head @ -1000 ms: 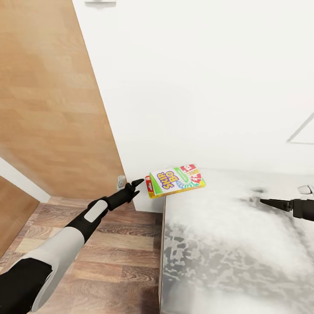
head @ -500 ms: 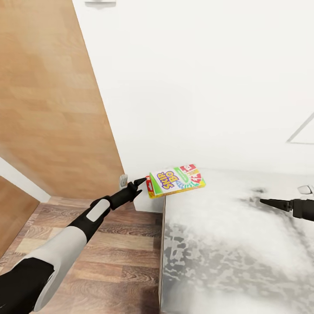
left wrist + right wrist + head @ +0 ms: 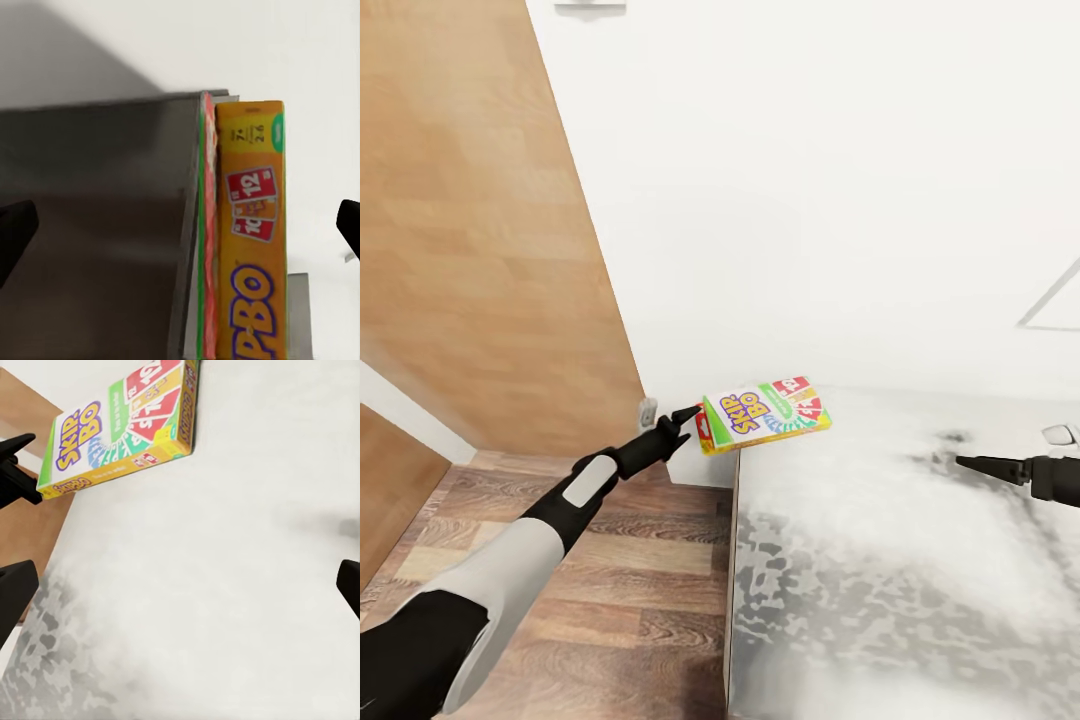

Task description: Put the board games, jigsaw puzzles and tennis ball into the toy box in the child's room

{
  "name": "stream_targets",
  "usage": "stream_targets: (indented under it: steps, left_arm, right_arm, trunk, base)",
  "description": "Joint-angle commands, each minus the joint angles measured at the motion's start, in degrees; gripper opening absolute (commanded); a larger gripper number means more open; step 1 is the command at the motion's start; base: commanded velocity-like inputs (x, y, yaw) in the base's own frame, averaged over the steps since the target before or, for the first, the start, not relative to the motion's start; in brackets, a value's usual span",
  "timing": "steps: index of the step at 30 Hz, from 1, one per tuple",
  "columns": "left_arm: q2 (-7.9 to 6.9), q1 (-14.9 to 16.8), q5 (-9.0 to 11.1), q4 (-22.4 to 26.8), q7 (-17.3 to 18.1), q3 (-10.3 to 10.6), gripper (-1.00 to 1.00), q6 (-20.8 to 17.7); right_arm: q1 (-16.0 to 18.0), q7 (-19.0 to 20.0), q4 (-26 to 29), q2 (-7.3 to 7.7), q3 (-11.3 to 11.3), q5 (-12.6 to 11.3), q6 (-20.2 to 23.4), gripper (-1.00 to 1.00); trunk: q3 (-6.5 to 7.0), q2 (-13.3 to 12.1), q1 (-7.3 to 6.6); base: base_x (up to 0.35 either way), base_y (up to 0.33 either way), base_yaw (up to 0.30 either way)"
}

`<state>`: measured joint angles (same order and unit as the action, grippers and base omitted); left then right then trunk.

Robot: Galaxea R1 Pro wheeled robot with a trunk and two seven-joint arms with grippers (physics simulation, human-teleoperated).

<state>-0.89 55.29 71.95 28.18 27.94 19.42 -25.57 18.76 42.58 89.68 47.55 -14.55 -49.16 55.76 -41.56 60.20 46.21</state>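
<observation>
Green, white and red "SKIP-BO" board game box [image 3: 762, 413] lies flat at bed [image 3: 880, 560] corner, overhanging the edge. Left gripper [image 3: 687, 415] at its short end, jaws apart. Right gripper [image 3: 966, 462] above mattress, well apart; jaws apart.

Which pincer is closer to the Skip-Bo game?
The left pincer, right at the edge of the Skip-Bo game. The right pincer hangs far off over the bed.

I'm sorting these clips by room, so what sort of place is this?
Most likely a bedroom. A SKIP-BO board game lies at the corner of a wide pale bed, set against a plain white wall over a wood plank floor. The left gripper reaches toward the game's edge.
</observation>
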Motion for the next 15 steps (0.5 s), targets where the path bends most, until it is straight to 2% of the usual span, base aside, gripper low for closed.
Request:
stream_targets:
  steps: [1, 8, 15]
  left_arm:
    - [-0.05, 0.0, 0.5, 0.0, 0.1, 0.3, 1.00, -0.2]
    - [0.34, 0.7, 0.5, 0.0, 0.1, 0.3, 1.00, -0.3]
    - [0.47, 1.0, 0.5, 0.0, 0.0, 0.4, 1.00, -0.4]
  right_arm:
    - [0.1, 0.2, 0.0, 0.01, 0.0, 0.1, 0.3, 1.00]
    - [0.1, 0.2, 0.1, 0.00, 0.0, 0.1, 0.3, 1.00]
    - [-0.1, 0.2, 0.1, 0.05, 0.0, 0.1, 0.3, 1.00]
  trunk:
    - [-0.04, 0.0, 0.00]
    - [-0.04, 0.0, 0.00]
    - [-0.04, 0.0, 0.00]
  base:
    - [0.000, 0.000, 0.000]
    - [0.000, 0.000, -0.007]
    - [0.000, 0.000, -0.137]
